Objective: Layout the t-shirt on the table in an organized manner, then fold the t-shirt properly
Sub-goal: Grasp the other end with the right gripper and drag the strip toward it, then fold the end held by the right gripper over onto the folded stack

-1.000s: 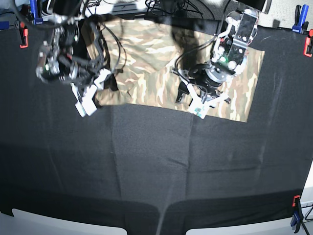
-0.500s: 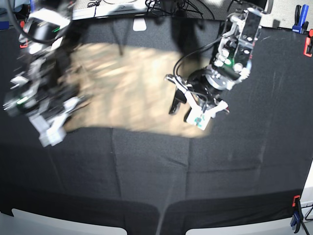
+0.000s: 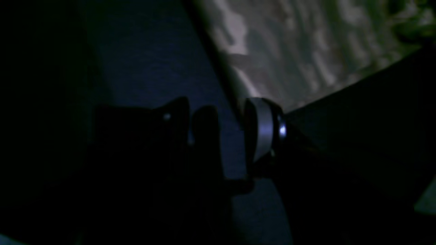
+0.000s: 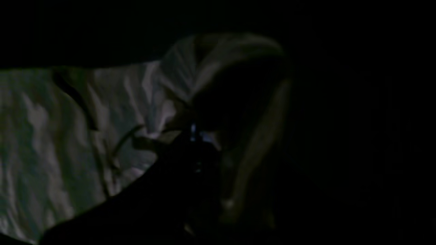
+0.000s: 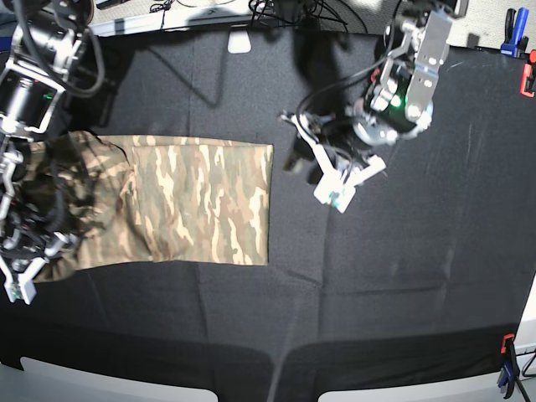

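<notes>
The camouflage t-shirt (image 5: 201,201) lies as a flat rectangle on the left half of the black table (image 5: 377,293), with bunched fabric at its left end. My right gripper (image 5: 38,264) is at that left end, shut on the bunched cloth; in the right wrist view the t-shirt (image 4: 68,136) wraps around the right gripper (image 4: 197,139). My left gripper (image 5: 316,176) hovers open to the right of the shirt's straight right edge, holding nothing. The left wrist view is dark: the left gripper (image 3: 224,136) is over black cloth, with the t-shirt (image 3: 289,51) beyond it.
Red and blue clamps (image 5: 528,75) sit at the table's far right edge, and another clamp (image 5: 507,360) at the near right corner. Cables (image 5: 285,12) and a small white object (image 5: 239,42) lie along the back. Light table corners (image 5: 109,385) show at the front.
The t-shirt has slid far to the left, pulled by my right gripper. It is out from under my left gripper, which stayed near the middle and lifted slightly.
</notes>
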`<state>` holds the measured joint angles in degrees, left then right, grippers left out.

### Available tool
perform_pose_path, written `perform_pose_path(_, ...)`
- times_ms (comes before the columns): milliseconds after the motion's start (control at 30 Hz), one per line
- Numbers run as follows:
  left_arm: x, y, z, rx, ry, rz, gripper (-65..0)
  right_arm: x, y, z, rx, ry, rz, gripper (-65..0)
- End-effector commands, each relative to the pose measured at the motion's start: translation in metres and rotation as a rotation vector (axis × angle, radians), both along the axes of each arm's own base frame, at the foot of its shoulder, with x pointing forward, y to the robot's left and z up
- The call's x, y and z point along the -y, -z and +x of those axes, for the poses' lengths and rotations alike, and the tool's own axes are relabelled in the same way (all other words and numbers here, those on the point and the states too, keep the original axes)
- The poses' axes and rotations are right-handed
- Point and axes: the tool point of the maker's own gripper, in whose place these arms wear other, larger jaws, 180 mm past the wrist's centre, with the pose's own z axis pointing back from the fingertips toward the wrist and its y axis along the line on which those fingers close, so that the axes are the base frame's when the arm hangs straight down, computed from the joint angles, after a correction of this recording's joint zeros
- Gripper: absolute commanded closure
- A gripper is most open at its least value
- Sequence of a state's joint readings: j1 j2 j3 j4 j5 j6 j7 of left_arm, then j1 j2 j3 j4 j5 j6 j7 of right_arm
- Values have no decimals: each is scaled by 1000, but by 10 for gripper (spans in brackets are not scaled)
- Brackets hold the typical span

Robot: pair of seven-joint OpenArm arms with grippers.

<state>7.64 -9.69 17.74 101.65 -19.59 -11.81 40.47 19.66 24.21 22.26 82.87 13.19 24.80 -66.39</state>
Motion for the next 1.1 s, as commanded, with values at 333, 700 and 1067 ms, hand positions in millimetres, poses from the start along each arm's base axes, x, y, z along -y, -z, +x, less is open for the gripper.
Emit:
perform_pose_path(333,4,-15,5,56,-4,-42,-245,-97,-7,45,111,-54,182,0)
perform_pose_path(700,4,-15,5,56,-4,-41,-245,-201,7,55,105,-124,345,0)
perform_pose_path(1067,4,-12,4,44,1,-31,-245,-227,4,62,150,-149,336,0)
